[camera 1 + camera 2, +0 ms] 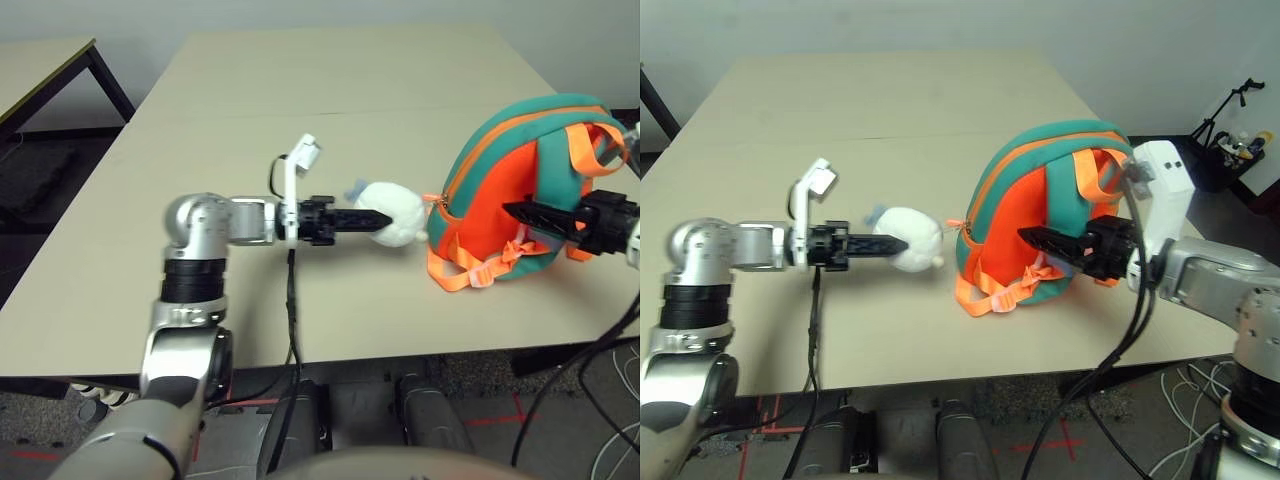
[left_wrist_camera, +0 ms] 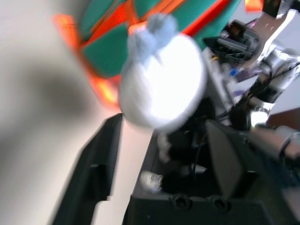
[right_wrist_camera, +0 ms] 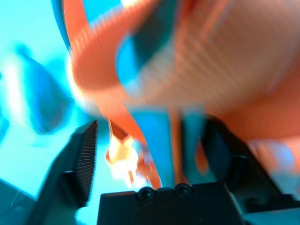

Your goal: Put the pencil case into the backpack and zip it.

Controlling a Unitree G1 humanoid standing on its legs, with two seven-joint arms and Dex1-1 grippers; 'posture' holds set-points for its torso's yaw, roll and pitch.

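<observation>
The left pincer (image 1: 385, 220) reaches level across the beige surface (image 1: 330, 100) from the robot's left, its black fingertips at the near side of the white plush shark (image 1: 398, 212). In the left wrist view its two fingers (image 2: 96, 168) stand wide apart with the plush gripped between their tips. The shark is a rounded white ball with a small grey-blue fin, held above the surface just beside the backpack's left edge.

The right pincer (image 1: 1032, 238) comes in from the robot's right, pointing at the orange back panel of the backpack (image 1: 520, 130). Its fingers (image 3: 77, 159) are spread wide in the right wrist view, with orange strap webbing lying between and past them; it seems to hold nothing, though the blur leaves contact unsure.

The backpack stands upright between the two pincers, toward the right of the surface, near its front edge. It is domed, teal over the top and sides, bright orange on the panel facing the robot, with an orange zipper trim (image 1: 990, 170) curving over the dome. Orange straps (image 1: 478, 268) loop down and spill onto the surface at its foot.

Farther back, the surface runs on pale toward a second table (image 1: 45, 65) at the far left.
</observation>
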